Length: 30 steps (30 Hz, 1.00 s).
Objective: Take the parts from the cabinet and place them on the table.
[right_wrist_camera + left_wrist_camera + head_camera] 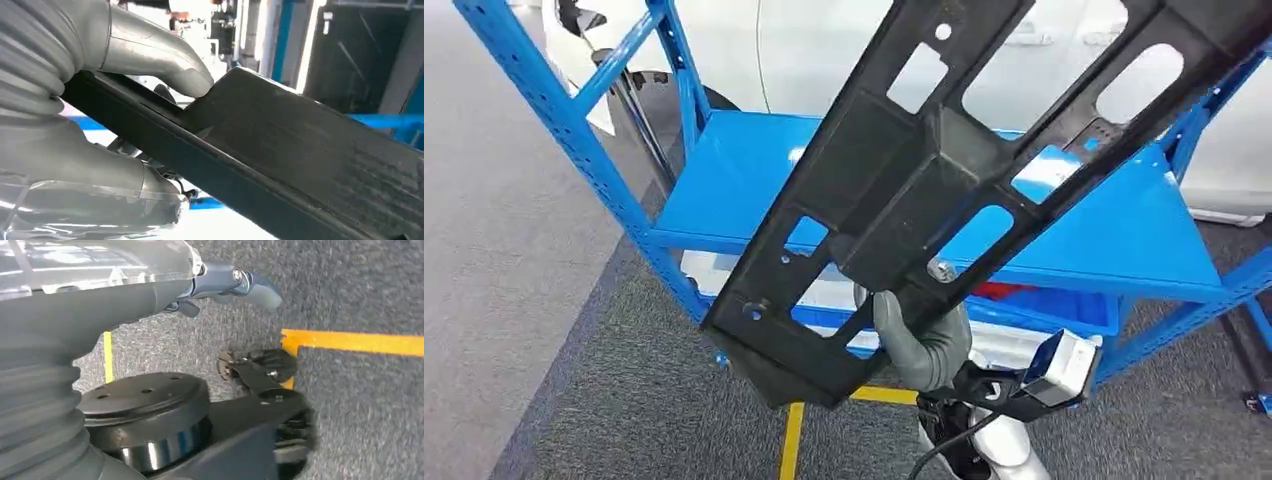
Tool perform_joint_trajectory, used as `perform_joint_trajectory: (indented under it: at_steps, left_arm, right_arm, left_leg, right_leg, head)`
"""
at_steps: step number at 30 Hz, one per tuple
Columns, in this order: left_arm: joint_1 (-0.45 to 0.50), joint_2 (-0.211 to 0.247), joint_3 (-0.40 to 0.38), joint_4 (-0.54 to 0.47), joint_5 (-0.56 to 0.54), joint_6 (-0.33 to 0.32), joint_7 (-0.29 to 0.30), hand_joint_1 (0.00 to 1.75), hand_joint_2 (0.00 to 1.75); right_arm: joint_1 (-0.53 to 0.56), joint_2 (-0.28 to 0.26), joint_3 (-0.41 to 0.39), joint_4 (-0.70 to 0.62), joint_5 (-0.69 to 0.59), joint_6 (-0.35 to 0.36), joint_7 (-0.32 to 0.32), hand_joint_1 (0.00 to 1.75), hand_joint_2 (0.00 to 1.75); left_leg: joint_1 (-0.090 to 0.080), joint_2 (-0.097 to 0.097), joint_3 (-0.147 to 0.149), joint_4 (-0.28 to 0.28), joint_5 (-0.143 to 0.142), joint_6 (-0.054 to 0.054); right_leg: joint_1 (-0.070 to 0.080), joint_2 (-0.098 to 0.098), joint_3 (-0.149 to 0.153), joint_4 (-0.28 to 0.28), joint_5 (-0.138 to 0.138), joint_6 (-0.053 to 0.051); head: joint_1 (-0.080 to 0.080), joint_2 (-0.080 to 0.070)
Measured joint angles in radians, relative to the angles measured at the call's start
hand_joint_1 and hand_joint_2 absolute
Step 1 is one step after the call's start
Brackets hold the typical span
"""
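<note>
A long black plastic part (944, 170) with several cut-out holes hangs slanted in front of the blue cabinet shelf (724, 190) in the head view. My right hand (921, 342) grips its lower end from beneath. Up close in the right wrist view, the grey thumb (165, 67) presses on the black part (300, 145) while the rest of my right hand (75, 150) wraps under its edge. My left hand (165, 292) hangs over the grey carpet, holding nothing, with its fingers (240, 282) stretched out.
The cabinet's blue uprights (544, 110) and sloping braces frame the shelf. A white bin (714, 270) and a blue bin (1064, 308) holding something red sit on the level below. Yellow tape (792, 440) marks the carpet. A white car stands behind the cabinet.
</note>
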Motion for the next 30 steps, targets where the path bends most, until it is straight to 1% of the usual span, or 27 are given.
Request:
perform_joint_trajectory:
  at_steps: [1,2,3,4,5,6,7,8,10,11,12,13,14,15,16,17,18,19,20,21,22,25,26,27,28,29,30]
  left_arm:
    - [0.001,0.000,0.000,0.000,-0.002,-0.003,0.003,0.00,1.75]
    - [0.001,0.000,0.000,0.000,-0.003,-0.005,0.005,0.00,1.75]
    - [0.001,0.000,0.000,0.000,-0.006,-0.007,0.008,0.00,1.75]
    - [0.000,0.000,-0.001,0.000,-0.008,-0.008,0.011,0.00,1.75]
    - [-0.001,0.000,-0.001,0.000,-0.013,-0.008,0.012,0.00,1.75]
    - [-0.001,0.000,-0.002,0.000,-0.014,-0.009,0.013,0.00,1.75]
    - [-0.001,0.000,-0.002,0.000,-0.014,-0.009,0.016,0.00,1.75]
    - [-0.002,0.000,-0.002,0.000,-0.016,-0.009,0.019,0.00,1.75]
    - [-0.003,0.000,-0.002,0.000,-0.018,-0.010,0.024,0.00,1.75]
    - [-0.005,-0.003,-0.002,0.000,-0.021,-0.011,0.024,0.00,1.75]
    - [-0.010,-0.002,-0.002,-0.001,-0.022,-0.011,0.025,0.00,1.75]
    - [-0.012,-0.003,-0.002,-0.001,-0.023,-0.011,0.026,0.00,1.75]
    - [-0.011,-0.003,-0.003,-0.001,-0.023,-0.011,0.027,0.00,1.75]
    - [-0.009,-0.003,-0.003,-0.001,-0.023,-0.013,0.030,0.00,1.75]
    - [-0.007,-0.003,-0.003,-0.001,-0.024,-0.013,0.034,0.00,1.75]
    - [-0.006,-0.003,-0.003,-0.001,-0.024,-0.014,0.037,0.00,1.75]
    - [-0.007,-0.003,-0.003,-0.001,-0.024,-0.014,0.040,0.00,1.75]
    - [-0.008,-0.003,-0.003,-0.001,-0.024,-0.014,0.043,0.00,1.75]
    - [-0.008,-0.004,-0.004,-0.001,-0.024,-0.014,0.045,0.00,1.75]
    - [-0.009,-0.005,-0.005,-0.001,-0.024,-0.014,0.048,0.00,1.75]
    - [-0.009,-0.005,-0.006,-0.001,-0.024,-0.013,0.053,0.00,1.75]
    - [-0.005,-0.005,-0.010,-0.001,-0.024,-0.010,0.064,0.00,1.75]
    - [-0.006,-0.005,-0.011,-0.001,-0.023,-0.009,0.066,0.00,1.75]
    - [-0.007,-0.005,-0.011,-0.001,-0.023,-0.008,0.068,0.00,1.75]
    - [-0.005,-0.005,-0.011,-0.001,-0.022,-0.006,0.069,0.00,1.75]
    - [-0.002,-0.005,-0.011,-0.001,-0.021,-0.006,0.071,0.00,1.75]
    - [0.002,-0.005,-0.012,-0.001,-0.021,-0.006,0.072,0.00,1.75]
  right_arm:
    - [0.002,0.000,-0.001,0.000,0.000,-0.001,0.000,1.75,1.75]
    - [0.005,0.000,-0.003,0.001,0.000,-0.005,-0.001,1.75,1.75]
    - [0.007,-0.001,-0.005,0.001,0.000,-0.008,-0.003,1.75,1.75]
    - [0.007,-0.002,-0.007,0.001,0.000,-0.013,-0.006,1.75,1.75]
    - [0.007,-0.002,-0.008,0.000,0.000,-0.013,-0.008,1.75,1.75]
    - [0.007,-0.002,-0.010,0.000,0.000,-0.013,-0.010,1.75,1.75]
    - [0.005,-0.002,-0.012,0.000,0.000,-0.013,-0.012,1.75,1.75]
    - [0.007,-0.002,-0.013,0.000,0.000,-0.013,-0.013,1.75,1.75]
    - [0.012,-0.003,-0.015,-0.001,0.000,-0.013,-0.013,1.75,1.75]
    - [0.014,-0.004,-0.017,-0.002,0.000,-0.014,-0.013,1.75,1.75]
    - [0.016,-0.004,-0.019,-0.004,0.000,-0.015,-0.015,1.75,1.75]
    - [0.015,-0.005,-0.021,-0.004,0.000,-0.015,-0.015,1.75,1.75]
    - [0.015,-0.005,-0.022,-0.004,0.000,-0.015,-0.016,1.75,1.75]
    - [0.019,-0.006,-0.022,-0.004,0.000,-0.015,-0.018,1.75,1.75]
    - [0.022,-0.008,-0.023,-0.004,-0.001,-0.015,-0.018,1.75,1.75]
    - [0.026,-0.009,-0.023,-0.004,-0.002,-0.015,-0.019,1.75,1.75]
    - [0.030,-0.011,-0.023,-0.004,-0.004,-0.015,-0.020,1.75,1.75]
    - [0.032,-0.012,-0.023,-0.004,-0.006,-0.015,-0.022,1.75,1.75]
    - [0.032,-0.013,-0.023,-0.004,-0.008,-0.016,-0.023,1.75,1.75]
    - [0.032,-0.013,-0.024,-0.004,-0.010,-0.016,-0.025,1.75,1.75]
    - [0.033,-0.013,-0.024,-0.004,-0.012,-0.016,-0.027,1.75,1.75]
    - [0.036,-0.015,-0.025,-0.005,-0.014,-0.016,-0.034,1.75,1.75]
    - [0.036,-0.016,-0.025,-0.006,-0.014,-0.016,-0.035,1.75,1.75]
    - [0.038,-0.016,-0.025,-0.009,-0.014,-0.016,-0.035,1.75,1.75]
    - [0.034,-0.016,-0.026,-0.010,-0.016,-0.015,-0.037,1.75,1.75]
    - [0.032,-0.016,-0.026,-0.010,-0.017,-0.015,-0.037,1.75,1.75]
    - [0.033,-0.016,-0.026,-0.010,-0.017,-0.014,-0.037,1.75,1.75]
  left_leg:
    - [0.001,-0.001,-0.027,0.058,-0.017,-0.003]
    - [0.003,-0.002,-0.032,0.068,-0.008,-0.004]
    - [0.004,-0.003,-0.014,0.031,0.024,-0.004]
    - [0.006,-0.007,0.024,-0.047,0.070,-0.002]
    - [0.008,-0.023,0.071,-0.144,0.118,0.001]
    - [0.012,-0.065,0.101,-0.215,0.135,0.005]
    - [0.014,-0.098,0.110,-0.234,0.124,0.007]
    - [0.011,-0.088,0.109,-0.229,0.124,0.008]
    - [0.005,-0.072,0.108,-0.230,0.126,0.017]
    - [0.014,-0.060,0.111,-0.243,0.133,0.027]
    - [0.013,-0.047,0.113,-0.249,0.138,0.033]
    - [0.012,-0.035,0.112,-0.250,0.138,0.040]
    - [0.009,-0.024,0.112,-0.249,0.137,0.043]
    - [0.006,-0.009,0.111,-0.249,0.136,0.044]
    - [0.005,0.004,0.110,-0.249,0.136,0.045]
    - [0.004,0.019,0.109,-0.247,0.135,0.046]
    - [0.003,0.031,0.110,-0.247,0.134,0.045]
    - [0.003,0.042,0.111,-0.246,0.132,0.044]
    - [0.003,0.052,0.114,-0.245,0.130,0.041]
    - [0.002,0.060,0.117,-0.244,0.127,0.038]
    - [-0.007,0.067,0.117,-0.242,0.123,0.031]
    - [-0.006,0.093,0.122,-0.246,0.123,0.017]
    - [-0.007,0.106,0.126,-0.246,0.120,0.011]
    - [0.000,0.077,0.123,-0.236,0.107,0.003]
    - [0.001,0.038,0.108,-0.199,0.079,0.000]
    - [0.003,0.015,0.079,-0.131,0.038,-0.003]
    - [0.004,0.004,0.041,-0.047,-0.001,-0.007]
  right_leg:
    - [0.000,0.010,-0.001,0.001,0.000,0.000]
    - [0.000,0.020,-0.001,0.001,0.000,0.001]
    - [0.000,0.031,0.000,0.002,0.001,0.001]
    - [0.000,0.044,0.002,0.004,0.001,0.002]
    - [0.000,0.056,0.003,0.006,-0.001,0.005]
    - [-0.002,0.065,0.002,0.008,-0.002,0.009]
    - [0.003,0.075,-0.006,0.014,0.000,0.018]
    - [-0.002,0.087,-0.012,0.012,0.004,0.026]
    - [-0.009,0.106,-0.017,0.007,0.011,0.040]
    - [-0.002,0.113,-0.019,0.006,0.012,0.048]
    - [-0.004,0.069,-0.022,0.020,-0.001,0.049]
    - [-0.001,0.030,-0.044,0.064,-0.033,0.050]
    - [-0.002,0.014,-0.078,0.137,-0.073,0.052]
    - [-0.004,0.006,-0.121,0.226,-0.112,0.055]
    - [-0.006,0.004,-0.154,0.294,-0.134,0.057]
    - [-0.007,0.003,-0.169,0.323,-0.132,0.058]
    - [-0.007,0.000,-0.153,0.294,-0.105,0.058]
    - [-0.006,-0.006,-0.113,0.220,-0.064,0.056]
    - [-0.005,-0.023,-0.063,0.127,-0.023,0.053]
    - [-0.003,-0.061,-0.012,0.037,0.007,0.048]
    - [0.011,-0.092,-0.002,0.012,-0.008,0.038]
    - [0.014,-0.055,-0.012,0.011,-0.002,0.024]
    - [0.008,-0.042,-0.011,0.003,0.003,0.016]
    - [0.000,-0.032,-0.006,-0.003,0.009,0.011]
    - [-0.002,-0.022,-0.007,-0.003,0.011,0.005]
    - [-0.002,-0.012,-0.008,-0.003,0.012,0.002]
    - [-0.002,0.000,-0.009,-0.003,0.012,0.001]
  head:
    - [0.000,0.000]
    - [0.000,0.000]
    - [0.000,0.000]
    - [0.000,0.000]
    - [0.000,0.000]
    - [0.000,0.000]
    - [0.000,0.000]
    - [0.000,0.000]
    - [0.000,0.000]
    - [0.000,0.000]
    - [0.000,0.000]
    - [0.000,0.000]
    - [0.000,0.000]
    - [0.000,0.000]
    - [0.000,0.000]
    - [0.000,0.000]
    - [0.000,0.000]
    - [0.000,0.000]
    - [0.000,0.000]
    - [0.000,0.000]
    - [0.000,0.000]
    - [0.000,0.000]
    - [0.000,0.000]
    - [0.000,0.000]
    - [0.000,0.000]
    - [0.000,0.000]
    - [0.000,0.000]
